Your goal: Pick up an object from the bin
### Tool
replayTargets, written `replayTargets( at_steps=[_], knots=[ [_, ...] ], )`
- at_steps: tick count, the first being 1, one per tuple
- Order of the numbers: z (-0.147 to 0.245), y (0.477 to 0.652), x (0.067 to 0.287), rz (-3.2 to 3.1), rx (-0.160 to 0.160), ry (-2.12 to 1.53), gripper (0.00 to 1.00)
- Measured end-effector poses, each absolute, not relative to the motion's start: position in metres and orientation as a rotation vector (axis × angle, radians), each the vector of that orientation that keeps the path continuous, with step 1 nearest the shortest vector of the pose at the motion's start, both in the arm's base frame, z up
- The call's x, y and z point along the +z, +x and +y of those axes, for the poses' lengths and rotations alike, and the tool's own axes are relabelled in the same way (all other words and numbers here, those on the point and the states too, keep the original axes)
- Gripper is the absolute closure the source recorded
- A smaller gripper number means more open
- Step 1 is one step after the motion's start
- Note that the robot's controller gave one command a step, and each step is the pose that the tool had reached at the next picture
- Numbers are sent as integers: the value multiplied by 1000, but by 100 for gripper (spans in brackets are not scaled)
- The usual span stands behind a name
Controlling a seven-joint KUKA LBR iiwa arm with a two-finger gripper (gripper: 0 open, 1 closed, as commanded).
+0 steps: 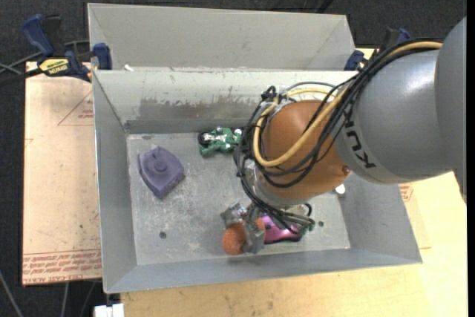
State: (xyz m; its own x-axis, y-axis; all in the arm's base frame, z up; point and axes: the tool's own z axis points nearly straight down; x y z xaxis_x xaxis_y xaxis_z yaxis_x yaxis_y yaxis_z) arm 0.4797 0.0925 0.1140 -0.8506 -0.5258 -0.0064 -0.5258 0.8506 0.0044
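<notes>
The claw (pixel 247 228) sits low by the near wall of the bin (pixel 111 182), right against a small orange ball (pixel 234 240) and a pink thing (pixel 280 232), probably so as to grab one. Whether it is apart or together cannot be told. A purple block (pixel 159 171) and a green toy (pixel 219 141) lie well apart from it.

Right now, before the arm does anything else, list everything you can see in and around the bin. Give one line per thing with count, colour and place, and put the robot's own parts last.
bin: one, grey metal, middle of the view
moulded piece: one, pale purple, left of the bin floor, lying alone
small toy: one, green and white, by the back wall
round thing: one, orange-brown, front of the floor, just left of the tool
flat thing: one, magenta, front of the floor, partly under the arm
arm: one, grey, reaching in from the right
wrist cover: one, orange, wrapped by cables
tool: one, metal, low over the front floor
</notes>
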Motion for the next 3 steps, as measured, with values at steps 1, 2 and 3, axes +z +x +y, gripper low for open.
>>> replayTargets(
  at_steps=[1, 2, 3],
  knots=[
    [93, 479, 110, 3019, 10, -858, 100],
    [93, 478, 113, 3023, 11, -858, 100],
    [93, 479, 125, 3021, 11, -856, 100]
  ],
)
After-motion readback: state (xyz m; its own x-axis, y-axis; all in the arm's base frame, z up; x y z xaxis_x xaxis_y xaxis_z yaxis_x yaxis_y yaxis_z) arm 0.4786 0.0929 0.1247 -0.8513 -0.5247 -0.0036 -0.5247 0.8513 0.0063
